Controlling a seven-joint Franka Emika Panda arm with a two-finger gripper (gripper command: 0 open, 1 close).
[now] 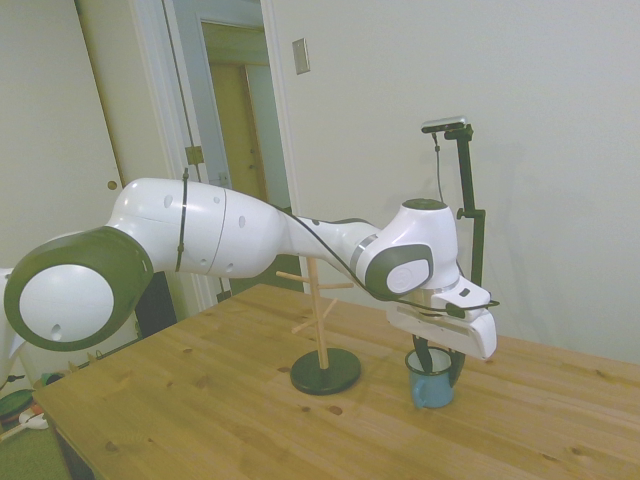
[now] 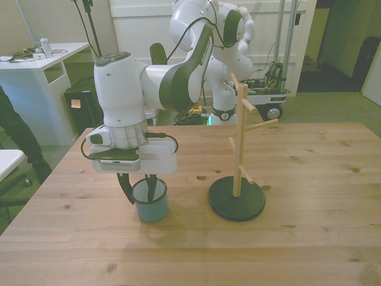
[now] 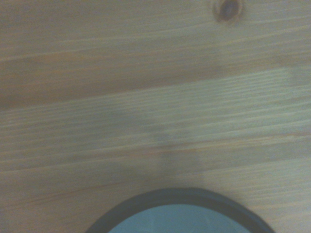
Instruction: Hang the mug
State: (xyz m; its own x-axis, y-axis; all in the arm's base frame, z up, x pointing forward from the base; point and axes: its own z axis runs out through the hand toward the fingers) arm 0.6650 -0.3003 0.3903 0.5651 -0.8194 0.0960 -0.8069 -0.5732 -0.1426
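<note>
Upright on the table stands the mug; the gripper straddles its wall, one finger inside, one outside, jaws spread around it.

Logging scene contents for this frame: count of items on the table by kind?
Light-blue enamel mug with dark rim, upright, gripper fingers straddling its wall: 1
Wooden peg rack on a round black base: 1
Total: 2
</note>
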